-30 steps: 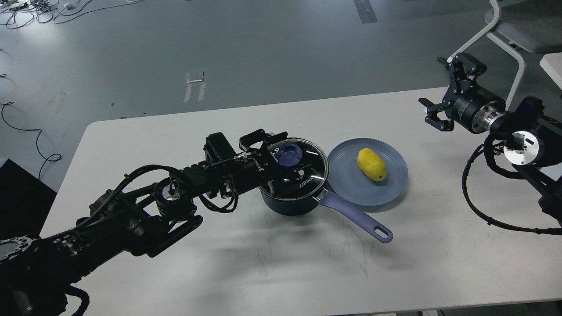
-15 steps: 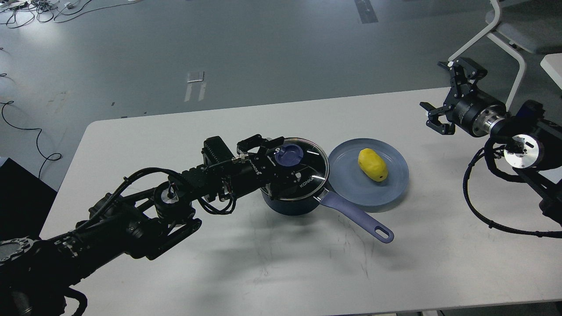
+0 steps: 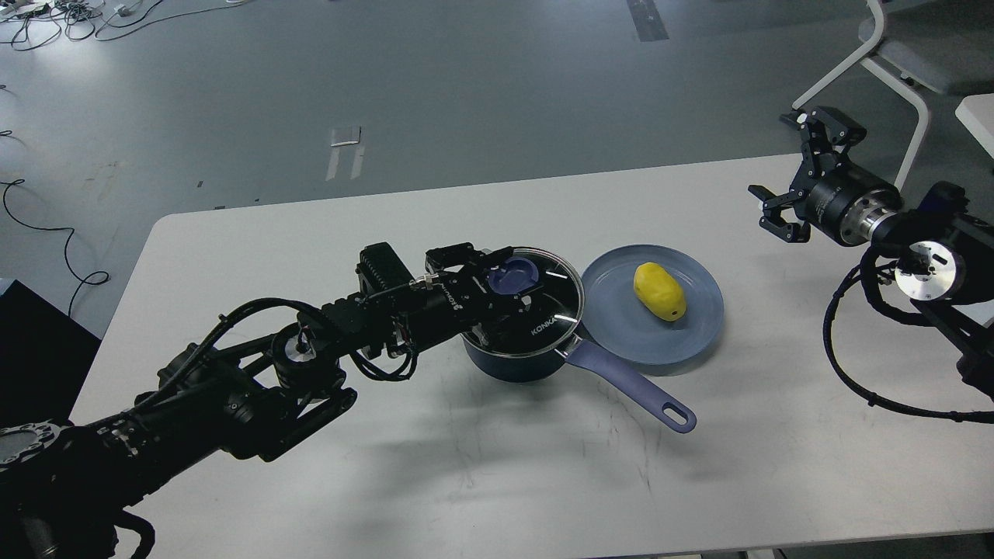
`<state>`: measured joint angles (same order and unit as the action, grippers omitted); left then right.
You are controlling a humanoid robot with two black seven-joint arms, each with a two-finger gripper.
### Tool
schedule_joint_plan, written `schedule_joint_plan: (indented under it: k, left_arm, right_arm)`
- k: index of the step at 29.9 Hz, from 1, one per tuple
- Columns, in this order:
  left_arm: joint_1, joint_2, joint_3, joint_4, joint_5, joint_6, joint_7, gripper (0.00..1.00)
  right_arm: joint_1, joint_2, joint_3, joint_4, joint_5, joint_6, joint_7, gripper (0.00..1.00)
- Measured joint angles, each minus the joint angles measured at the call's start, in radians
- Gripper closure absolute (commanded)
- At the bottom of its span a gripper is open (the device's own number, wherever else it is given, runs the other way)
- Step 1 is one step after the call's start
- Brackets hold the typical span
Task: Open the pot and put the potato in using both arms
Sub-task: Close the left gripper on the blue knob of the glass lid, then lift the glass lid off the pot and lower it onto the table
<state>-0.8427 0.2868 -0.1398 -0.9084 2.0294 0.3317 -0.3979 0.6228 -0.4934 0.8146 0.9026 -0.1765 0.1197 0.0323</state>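
Note:
The dark navy pot [image 3: 516, 361] stands mid-table, its lavender handle [image 3: 633, 388] pointing to the front right. Its glass lid [image 3: 543, 307] marked KONKA lies on it. My left gripper [image 3: 503, 281] reaches in from the left, its fingers [image 3: 466, 254] closed on either side of the lid's blue knob [image 3: 512, 277]. The yellow potato [image 3: 658, 291] lies on a pale-blue plate [image 3: 691, 338] right of the pot. My right gripper [image 3: 779, 171] hangs open and empty over the table's far right, well away from the potato.
The white table [image 3: 497, 466] has bare room in front and at left. A white chair [image 3: 893, 70] stands behind the right corner. A black cable loop [image 3: 846, 373] hangs from my right arm. Cables lie on the floor at left.
My left gripper's fingers have drawn in around the lid knob and sunk slightly. My right gripper has drifted a little to the right. Pot, lid and potato have not moved.

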Motion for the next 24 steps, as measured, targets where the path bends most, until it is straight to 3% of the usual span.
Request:
schedule_joint_plan:
  k: [14, 24]
  left_arm:
    - [-0.008, 0.019, -0.003, -0.037, -0.022, -0.001, -0.005, 0.57]
    - [-0.061, 0.116, -0.013, -0.164, -0.09, 0.0, -0.004, 0.57]
  right_arm:
    - [0.0, 0.0, -0.001, -0.002, -0.001, 0.0, 0.001, 0.0]
    - [0.0, -0.001, 0.0, 0.0, -0.003, 0.0, 0.001, 0.0]
